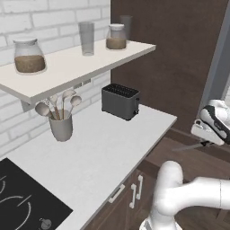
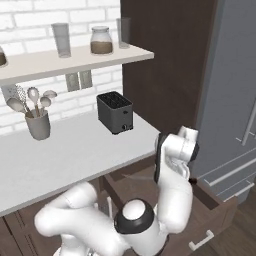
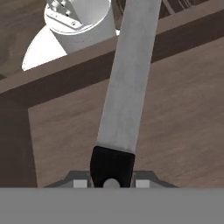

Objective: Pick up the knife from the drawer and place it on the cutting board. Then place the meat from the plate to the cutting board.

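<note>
Pincer (image 3: pixel 112 180) closed on the knife (image 3: pixel 127 87), blade reaching ahead over the open drawer (image 3: pixel 175 131) — lift straight, keep it level, clear the drawer wall

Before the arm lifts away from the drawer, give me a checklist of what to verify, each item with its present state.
1. Knife in the grip: ok. In the hand view the knife runs up from between the fingertips of the gripper, its dark handle end seated there.
2. Drawer open: ok. The drawer stands pulled out below the counter.
3. Blade above the drawer floor: cannot tell. It crosses over the drawer's wall in the hand view, but its height is unclear.
4. Cutting board located: cannot tell.
5. Meat and plate located: cannot tell.
6. Counter obstacles: ok. The toaster and the utensil cup stand back by the wall.
</note>
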Controlling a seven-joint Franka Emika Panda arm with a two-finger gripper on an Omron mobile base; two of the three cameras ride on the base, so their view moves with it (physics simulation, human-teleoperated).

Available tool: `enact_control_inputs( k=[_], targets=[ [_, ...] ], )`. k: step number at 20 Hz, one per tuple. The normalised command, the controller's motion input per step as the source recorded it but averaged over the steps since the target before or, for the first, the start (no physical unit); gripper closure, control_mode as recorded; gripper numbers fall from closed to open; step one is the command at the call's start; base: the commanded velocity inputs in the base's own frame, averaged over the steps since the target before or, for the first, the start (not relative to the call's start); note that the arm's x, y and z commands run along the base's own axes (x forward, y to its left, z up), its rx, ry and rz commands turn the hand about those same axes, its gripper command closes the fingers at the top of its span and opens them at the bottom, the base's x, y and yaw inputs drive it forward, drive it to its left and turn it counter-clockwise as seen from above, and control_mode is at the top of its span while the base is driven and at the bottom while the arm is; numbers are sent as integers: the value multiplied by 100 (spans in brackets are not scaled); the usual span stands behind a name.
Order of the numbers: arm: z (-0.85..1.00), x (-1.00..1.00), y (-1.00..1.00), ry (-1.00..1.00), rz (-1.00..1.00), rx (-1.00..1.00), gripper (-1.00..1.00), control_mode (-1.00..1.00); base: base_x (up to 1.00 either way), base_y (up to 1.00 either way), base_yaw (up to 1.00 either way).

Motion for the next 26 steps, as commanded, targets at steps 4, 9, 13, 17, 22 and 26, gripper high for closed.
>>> enact_control_inputs(
  k=[4, 9, 13, 17, 22, 26],
  targets=[
    [100, -61, 23, -19, 0, 0, 100, -100, 0, 0, 0],
    [99, -23, 62, -20, 0, -5, 100, -100, 0, 0, 0],
    [53, -14, 69, -12, -14, -5, 100, -100, 0, 0, 0],
    [31, -27, 71, -13, -27, -1, 100, -100, 0, 0, 0],
    [35, -35, 33, -7, -20, 0, 100, -100, 0, 0, 0],
    [21, -38, 9, -1, -15, 0, 100, -100, 0, 0, 0]
  ],
)
